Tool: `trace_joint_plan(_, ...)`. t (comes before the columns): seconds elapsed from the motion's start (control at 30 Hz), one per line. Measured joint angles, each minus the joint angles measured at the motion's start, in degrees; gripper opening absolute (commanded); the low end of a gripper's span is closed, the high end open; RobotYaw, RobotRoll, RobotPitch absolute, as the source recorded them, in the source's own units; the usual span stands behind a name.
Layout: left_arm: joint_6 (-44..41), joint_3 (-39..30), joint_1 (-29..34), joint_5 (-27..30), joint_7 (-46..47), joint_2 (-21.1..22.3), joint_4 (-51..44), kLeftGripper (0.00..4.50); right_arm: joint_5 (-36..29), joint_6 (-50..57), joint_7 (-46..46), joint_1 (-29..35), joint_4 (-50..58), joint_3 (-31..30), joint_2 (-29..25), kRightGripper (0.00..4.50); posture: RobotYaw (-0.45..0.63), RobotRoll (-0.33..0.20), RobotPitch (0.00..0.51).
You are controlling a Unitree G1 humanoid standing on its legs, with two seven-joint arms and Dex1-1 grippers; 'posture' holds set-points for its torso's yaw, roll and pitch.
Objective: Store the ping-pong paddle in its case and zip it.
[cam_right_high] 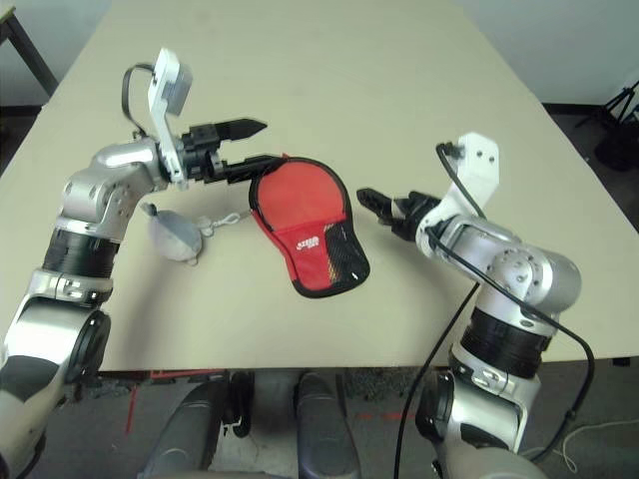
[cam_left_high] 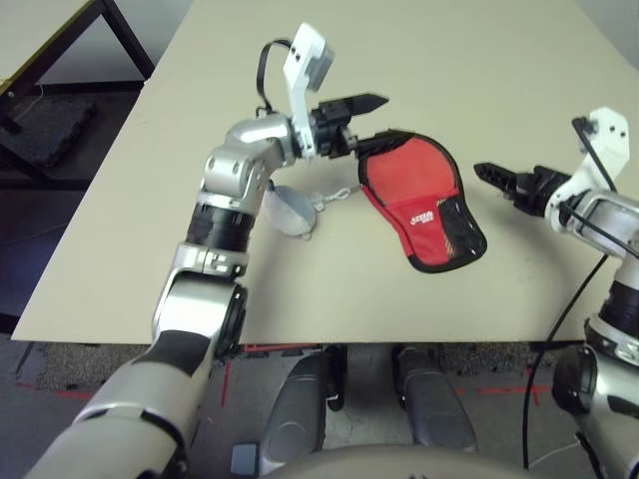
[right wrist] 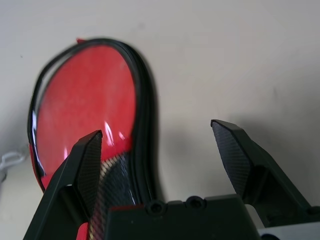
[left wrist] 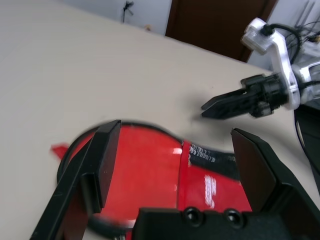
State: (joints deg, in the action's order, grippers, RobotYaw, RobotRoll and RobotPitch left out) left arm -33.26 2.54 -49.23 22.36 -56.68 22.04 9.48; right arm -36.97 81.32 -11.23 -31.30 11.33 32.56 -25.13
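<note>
The red case (cam_left_high: 417,205) lies flat mid-table, its round end away from me and its narrow end with the mesh pocket and white logo toward me. Black zipper edging runs around it. In the wrist views the round part (right wrist: 87,100) shines red inside that edging; I cannot tell whether this is the ping-pong paddle's face or the cover, and no handle shows. My left gripper (cam_left_high: 377,118) is open, its fingers at the far-left rim of the round end. Just right of the case my right gripper (cam_left_high: 491,178) hovers open, pointing at the case's right side with a small gap between.
A pale grey pouch (cam_left_high: 290,212) with a white cord (cam_left_high: 334,197) lies left of the case, under my left forearm. The beige table (cam_left_high: 479,60) stretches bare behind the case. A second table (cam_left_high: 40,30) stands off to the far left.
</note>
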Motion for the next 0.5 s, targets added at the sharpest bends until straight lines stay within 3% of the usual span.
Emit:
trace_joint_plan(0.2,-5.0,-0.1,6.1,1.3,1.5,2.5,-5.9,4.5,-5.1,9.2,0.0,2.6,0.4,8.0,2.4,4.49,-0.06,0.0,0.195)
trace_joint_plan(0.5,-6.6,0.1,7.2,2.5,3.5,2.3,-8.6,4.5,-23.3,9.4,10.5,8.1,-2.5,9.4,1.4,4.49,-0.06,0.0,0.195)
